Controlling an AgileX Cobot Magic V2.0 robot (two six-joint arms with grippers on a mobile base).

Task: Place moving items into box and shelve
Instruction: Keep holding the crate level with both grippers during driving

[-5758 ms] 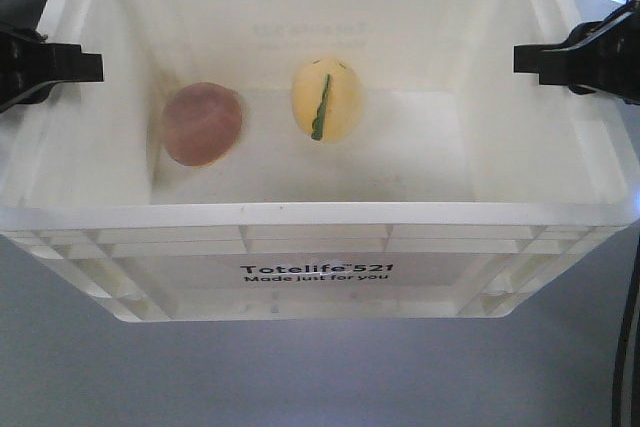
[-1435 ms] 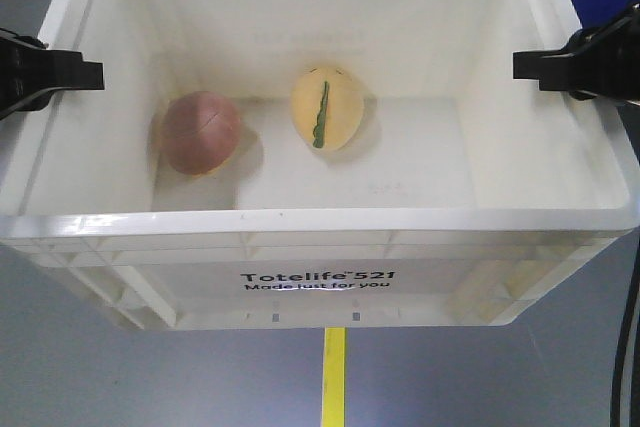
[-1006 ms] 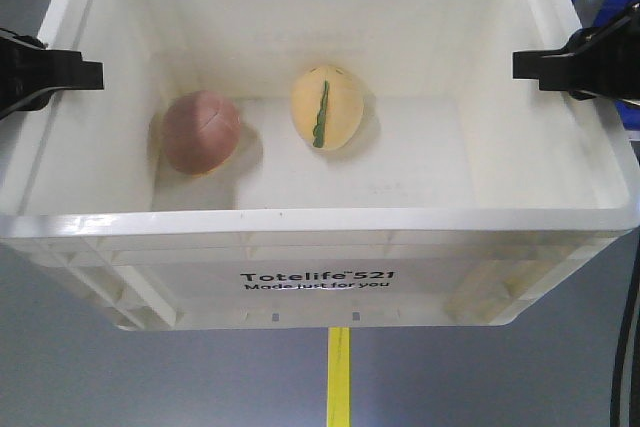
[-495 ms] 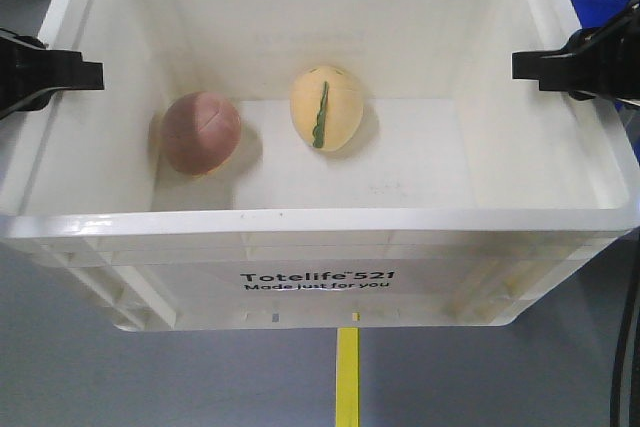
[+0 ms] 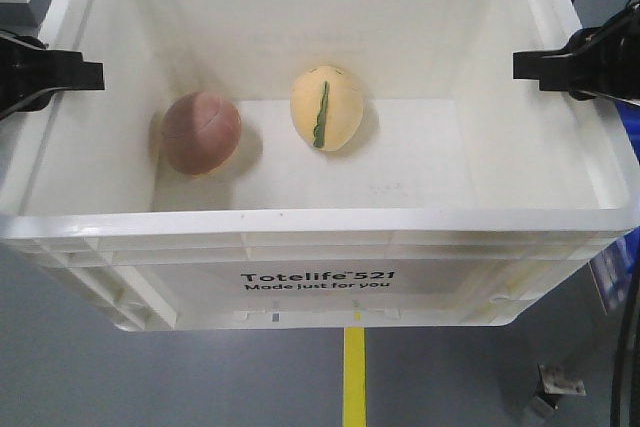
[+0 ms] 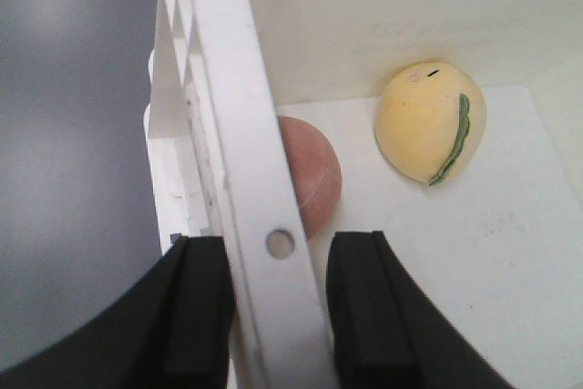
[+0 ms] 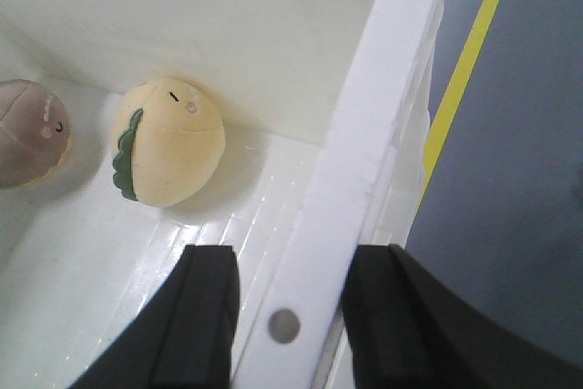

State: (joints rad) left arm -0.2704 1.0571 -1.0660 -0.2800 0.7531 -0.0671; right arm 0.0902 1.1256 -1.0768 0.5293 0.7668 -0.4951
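Front view. The white box (image 5: 320, 219), printed "Totelife 521 Made just for you" on its 6 o'clock wall, is seen from above with grey floor (image 5: 150, 377) below it. A yellow line (image 5: 354, 377) on the floor runs out from under the box toward 6 o'clock.

The two moving items rest on the box's inner bottom. The pinkish-brown ball (image 5: 201, 133) sits toward 9 o'clock, close to the side wall. The pale yellow egg (image 5: 326, 110), with its green stripe uppermost, sits near the 12 o'clock wall. The ball lies at about 8 o'clock from the egg, and the two are near each other but apart.

Left wrist view. The left claw (image 6: 278, 248) straddles the ribbed rim of the box's 9 o'clock wall, one finger inside and one outside. Both fingers press against the rim, so the claw is pinching the box.

Right wrist view. The right claw (image 7: 296, 261) pinches the rim of the 3 o'clock wall in the same way. The egg and part of the ball show inside the box, at 10 o'clock from the claw.
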